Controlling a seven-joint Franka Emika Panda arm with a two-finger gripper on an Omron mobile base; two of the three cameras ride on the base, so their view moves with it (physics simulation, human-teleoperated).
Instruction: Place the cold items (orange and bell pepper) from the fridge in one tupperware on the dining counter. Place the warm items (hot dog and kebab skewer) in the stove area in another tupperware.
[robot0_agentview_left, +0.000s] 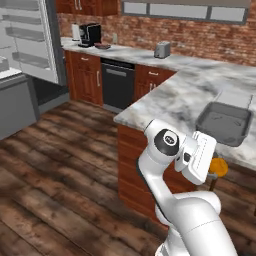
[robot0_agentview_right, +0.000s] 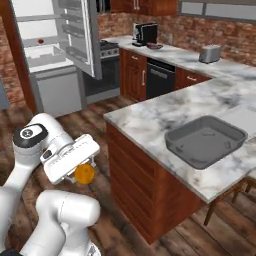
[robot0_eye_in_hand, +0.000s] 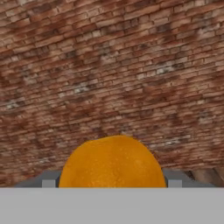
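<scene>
A: Start near. What's the gripper (robot0_agentview_right: 86, 169) got?

B: The orange (robot0_agentview_right: 84, 173). It hangs under the hand, low by the robot's body, near side of the dining counter (robot0_agentview_right: 150, 120) and below its top. In the hand view the orange (robot0_eye_in_hand: 113, 162) sits right at the bottom between the finger tips, brick wall behind it. Jaws look closed on it w/ a wide span, pinching either side.

A: How'll it handle?

B: My guess: light, firm, round, smooth skin. Not fragile, but a ball can roll or pivot between flat pads. Best hold is across the widest part, the equator, pads opposite each other. Looks abt like that now, tho the pads themselves are mostly hidden by the fruit, so can't confirm exact contact.

A: Risk?

B: If the grip's off-centre it could squirt out during a fast swing. Moderate squeeze is plenty; it won't crush easily.

A: Farther out?

B: On the counter, right side, an open grey tupperware (robot0_agentview_right: 205, 141), nothing in it that I can see. Seen from the left base cam too (robot0_agentview_left: 225, 122). A 2nd pale container (robot0_agentview_left: 235, 97) sits just beyond it.

A: And far?

B: Fridge (robot0_agentview_right: 55, 45) far left, door open. Back counter carries a coffee machine (robot0_agentview_right: 145, 34) and a toaster (robot0_agentview_right: 210, 53). Bell pepper, hot dog, skewer: can't pick them out.

A: So the orange is well short of the tub?

B: Yes, still to be lifted over the counter edge and set in.
</scene>
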